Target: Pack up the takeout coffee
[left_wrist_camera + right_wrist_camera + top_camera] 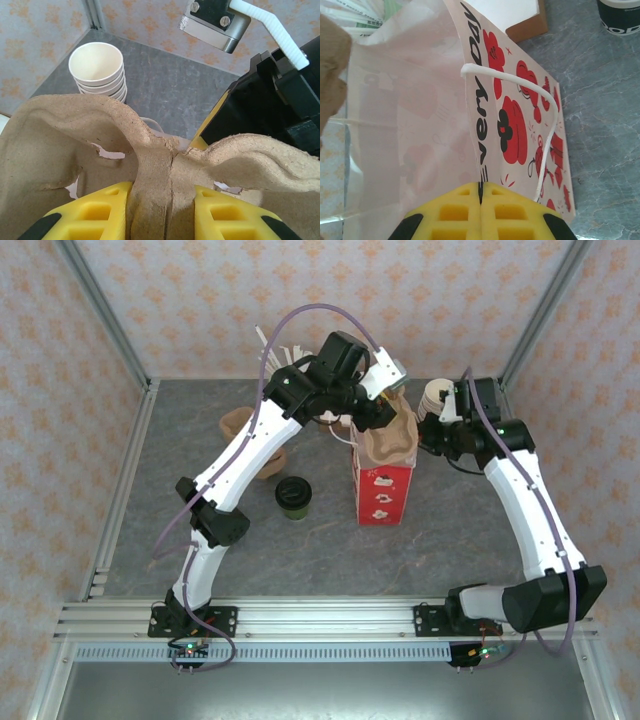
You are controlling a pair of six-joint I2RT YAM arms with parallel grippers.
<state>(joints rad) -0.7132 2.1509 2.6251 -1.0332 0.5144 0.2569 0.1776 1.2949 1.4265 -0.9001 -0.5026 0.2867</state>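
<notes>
On a grey marbled tabletop (450, 540) walled with pale flowered paper, the coffee cup (293, 497), short and dark green with a round black lid, stands upright near the left side of the tall red-and-white paper bag (382, 490), not touching it. The left gripper (160, 200) pinches a rough brown pulp tray (75, 145) over the bag's mouth. The right gripper (480, 192) is clamped on the bag's thin rim, and a stack of cream cups (97, 67) stands beyond.

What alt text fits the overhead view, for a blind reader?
At a standing red-and-white paper bag, the robot's left pincer holds a brown pulp tray in its mouth while the right pincer grips its rim. A black-lidded dark-green coffee cup stands left of it.
</notes>
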